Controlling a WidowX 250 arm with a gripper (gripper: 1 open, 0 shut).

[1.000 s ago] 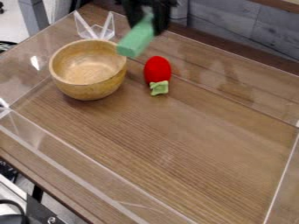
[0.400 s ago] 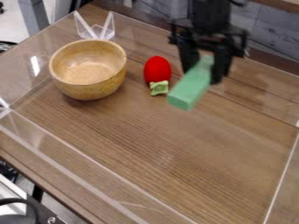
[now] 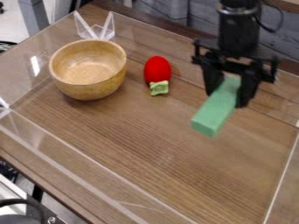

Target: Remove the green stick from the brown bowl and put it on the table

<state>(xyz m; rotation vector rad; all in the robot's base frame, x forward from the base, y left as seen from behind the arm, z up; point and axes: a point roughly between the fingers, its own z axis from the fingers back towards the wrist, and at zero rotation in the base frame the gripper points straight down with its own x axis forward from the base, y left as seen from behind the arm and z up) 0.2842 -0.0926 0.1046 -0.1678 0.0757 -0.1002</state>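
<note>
The green stick (image 3: 221, 108) hangs tilted above the right half of the table (image 3: 128, 144), its top end pinched between the black fingers of my gripper (image 3: 239, 81), which is shut on it. Its lower end points down and to the left, near the tabletop; I cannot tell whether it touches. The brown bowl (image 3: 87, 68) stands at the back left, holding nothing, well away from the gripper.
A red strawberry toy (image 3: 156, 72) with a small green leaf lies between the bowl and the gripper. Low clear acrylic walls (image 3: 65, 179) run around the table edges. Bare wood lies in front of and below the stick.
The gripper has carried the green stick from just right of the bowl across past the strawberry to the right side of the table, and lower.
</note>
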